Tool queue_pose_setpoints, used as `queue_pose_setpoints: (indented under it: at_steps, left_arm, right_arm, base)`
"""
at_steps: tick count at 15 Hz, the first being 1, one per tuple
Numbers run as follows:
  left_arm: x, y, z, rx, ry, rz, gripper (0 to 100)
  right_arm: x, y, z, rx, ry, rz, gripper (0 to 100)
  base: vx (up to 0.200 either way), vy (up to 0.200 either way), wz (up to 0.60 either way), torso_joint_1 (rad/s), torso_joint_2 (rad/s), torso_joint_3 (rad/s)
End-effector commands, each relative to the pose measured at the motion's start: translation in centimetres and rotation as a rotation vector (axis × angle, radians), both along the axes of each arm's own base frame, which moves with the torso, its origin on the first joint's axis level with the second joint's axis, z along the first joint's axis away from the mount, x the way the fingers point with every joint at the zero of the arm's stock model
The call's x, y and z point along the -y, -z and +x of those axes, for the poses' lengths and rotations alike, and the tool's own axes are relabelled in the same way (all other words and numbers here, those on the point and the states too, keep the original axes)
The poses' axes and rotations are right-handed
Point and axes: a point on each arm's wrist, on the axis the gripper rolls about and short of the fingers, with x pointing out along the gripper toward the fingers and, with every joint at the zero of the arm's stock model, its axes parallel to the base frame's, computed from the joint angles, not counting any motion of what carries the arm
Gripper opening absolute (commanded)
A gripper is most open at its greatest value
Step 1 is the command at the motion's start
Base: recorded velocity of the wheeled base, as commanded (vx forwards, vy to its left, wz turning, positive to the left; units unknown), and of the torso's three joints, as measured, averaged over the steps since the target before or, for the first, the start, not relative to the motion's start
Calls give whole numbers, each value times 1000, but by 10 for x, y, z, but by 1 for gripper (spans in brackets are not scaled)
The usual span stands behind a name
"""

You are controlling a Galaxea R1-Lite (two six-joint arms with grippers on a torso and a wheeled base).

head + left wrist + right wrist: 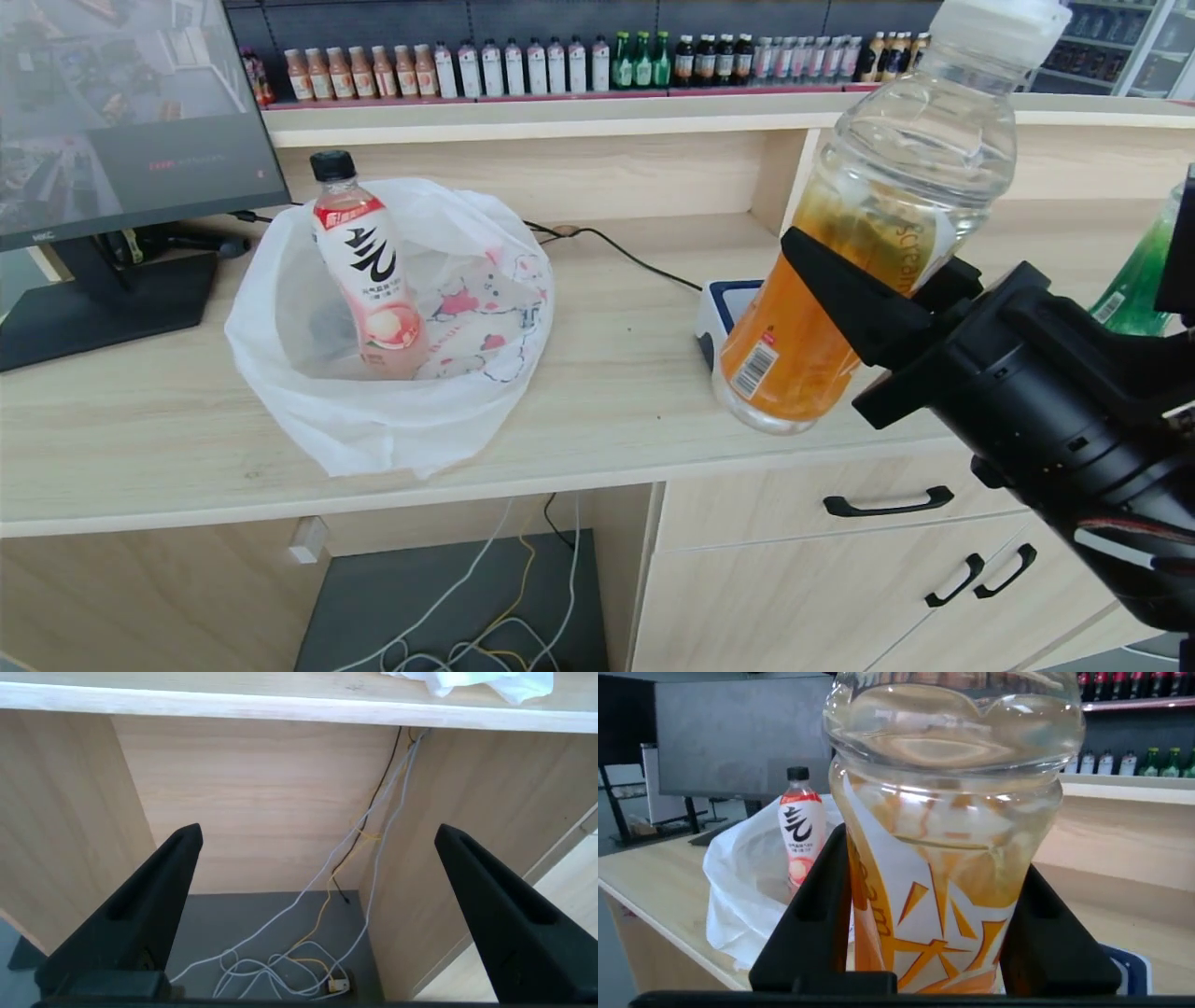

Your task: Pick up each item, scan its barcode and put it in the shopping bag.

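My right gripper (864,294) is shut on an orange drink bottle (840,280) with a white cap, held tilted above the counter's right part. Its barcode (754,369) faces my head camera, just over the white and blue scanner (724,303). In the right wrist view the bottle (948,859) sits between both black fingers (817,915). The white shopping bag (392,327) lies open on the counter to the left, with a pink peach drink bottle (364,271) standing inside it. My left gripper (327,924) hangs open below the counter edge, nothing between its fingers.
A monitor (121,112) on a black stand occupies the counter's far left. A green bottle (1139,280) stands at the right edge behind my right arm. A black cable (616,247) runs across the counter's back. Drawers (887,504) sit below right; loose cables (308,952) lie under the counter.
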Motion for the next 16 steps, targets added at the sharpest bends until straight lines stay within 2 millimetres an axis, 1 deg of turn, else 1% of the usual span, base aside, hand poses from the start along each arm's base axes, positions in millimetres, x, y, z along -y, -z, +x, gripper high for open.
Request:
queue_pose_setpoints:
  at_steps: [1,3,5,6,7,8,11,13,15,16]
  left_arm:
    - [0,0,0,0,0,0,100]
    - [0,0,0,0,-2,0,100]
    - [0,0,0,0,0,0,100]
    - [0,0,0,0,-2,-2,100]
    - [0,0,0,0,0,-2,100]
    - [0,0,0,0,-2,-2,100]
    - [0,0,0,0,-3,0,100]
    - [0,0,0,0,0,0,100]
    - [0,0,0,0,0,3,100]
    - [0,0,0,0,0,4,100]
  right_arm:
    - [0,-2,1,15,3,-1,0]
    - [4,-2,4,53,4,-47,0]
    - [22,1,18,121,4,-147,0]
    - [33,0,25,188,8,-218,0]
    - [39,-2,29,238,9,-263,0]
    - [40,-4,29,267,22,-283,0]
    - [39,-6,32,356,101,-357,0]
    - [31,-14,49,486,201,-437,0]
    - [22,-32,67,633,296,-477,0]
    - [16,-33,76,667,308,-493,0]
  base:
    - [0,0,0,0,0,0]
    - [0,0,0,0,0,0]
    - [0,0,0,0,0,0]
    - [0,0,0,0,0,0]
    - [0,0,0,0,0,0]
    - [0,0,0,0,0,0]
    - [0,0,0,0,0,0]
    - [0,0,0,0,0,0]
    - [0,0,0,0,0,0]
    - [0,0,0,0,0,0]
